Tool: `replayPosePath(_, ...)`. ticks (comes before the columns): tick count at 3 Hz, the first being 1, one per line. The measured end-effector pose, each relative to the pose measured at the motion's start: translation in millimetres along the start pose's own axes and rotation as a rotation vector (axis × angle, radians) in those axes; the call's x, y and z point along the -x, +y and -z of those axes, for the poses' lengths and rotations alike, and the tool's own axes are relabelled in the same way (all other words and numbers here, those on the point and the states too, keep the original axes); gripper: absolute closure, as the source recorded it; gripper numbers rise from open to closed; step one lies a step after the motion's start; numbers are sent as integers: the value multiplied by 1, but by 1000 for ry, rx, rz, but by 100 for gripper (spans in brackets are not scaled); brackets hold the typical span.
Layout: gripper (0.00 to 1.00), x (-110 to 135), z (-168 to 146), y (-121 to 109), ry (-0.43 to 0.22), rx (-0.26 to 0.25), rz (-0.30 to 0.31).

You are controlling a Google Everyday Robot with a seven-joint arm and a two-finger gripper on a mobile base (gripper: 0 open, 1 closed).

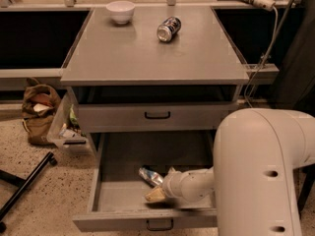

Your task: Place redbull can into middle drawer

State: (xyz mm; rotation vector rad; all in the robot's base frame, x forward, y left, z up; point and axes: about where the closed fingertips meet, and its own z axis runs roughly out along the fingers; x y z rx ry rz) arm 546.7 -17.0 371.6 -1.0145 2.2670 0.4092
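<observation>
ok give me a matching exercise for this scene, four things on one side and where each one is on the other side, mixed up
Things:
1. white bowl
2. dark can
3. silver and blue can
4. brown bag

Places:
A. on the floor, far left
B. in the open drawer, right next to the claw
C. at the back left of the tabletop
D. on its side on the tabletop, right of the bowl

Pairs: 1-C, 2-D, 3-B, 4-A
</observation>
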Motion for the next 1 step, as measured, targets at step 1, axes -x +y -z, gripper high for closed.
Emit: replayPosePath(1, 0, 0, 0, 0, 0, 0, 0)
